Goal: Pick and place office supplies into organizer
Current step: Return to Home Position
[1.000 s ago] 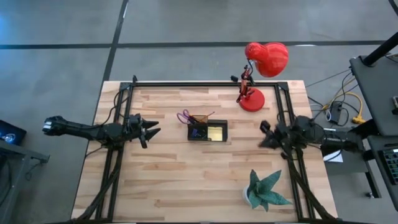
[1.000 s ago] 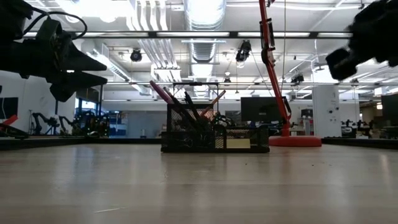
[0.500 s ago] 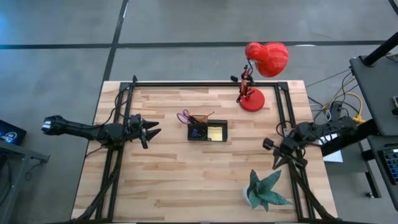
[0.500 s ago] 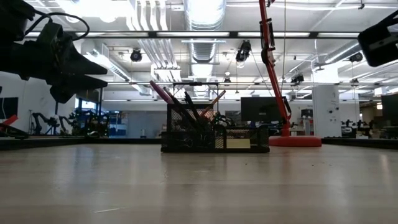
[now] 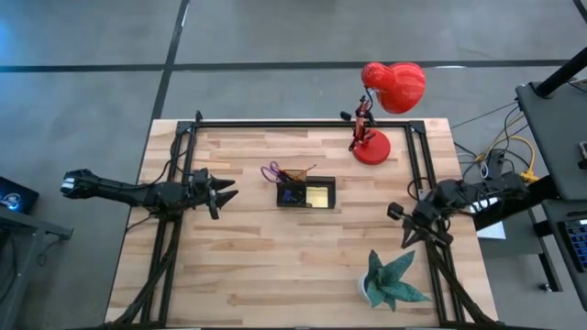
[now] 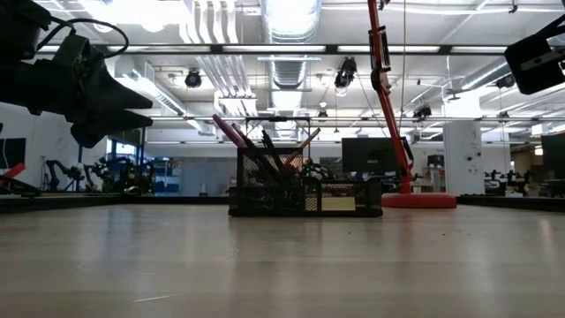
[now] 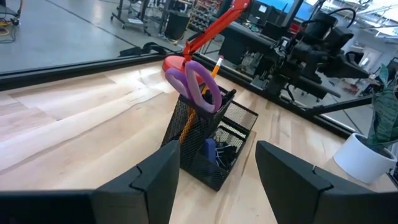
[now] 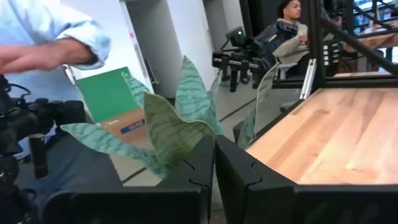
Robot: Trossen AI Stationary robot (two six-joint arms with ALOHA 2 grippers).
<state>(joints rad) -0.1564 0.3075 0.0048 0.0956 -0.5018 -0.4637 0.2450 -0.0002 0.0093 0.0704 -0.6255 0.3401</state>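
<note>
Near edge, right side: green paper plant [image 5: 394,280] in a white pot. Just behind it, right hand [image 8: 214,167] raised over the right side of the counter [image 5: 248,266], fingers pressed together, nothing held. Plant leaves fill its wrist view.

Left side, level with the organizer [image 5: 306,193]: left hand [image 5: 223,193] hangs above the counter, fingers half open, empty, pointed at the organizer.

Organizer mid-counter, well apart from both hands. Purple-handled scissors [image 7: 199,84] stand handles-up in its tall mesh cup with an orange pencil [image 6: 305,141] and dark pens. Yellow sticky-note pad [image 5: 319,193] lies in the low compartment on the lamp side.

Farther back, right: red desk lamp [image 5: 372,148].

Beyond the counter: a person's light sleeve [image 8: 59,40]; another person seated farther off.
</note>
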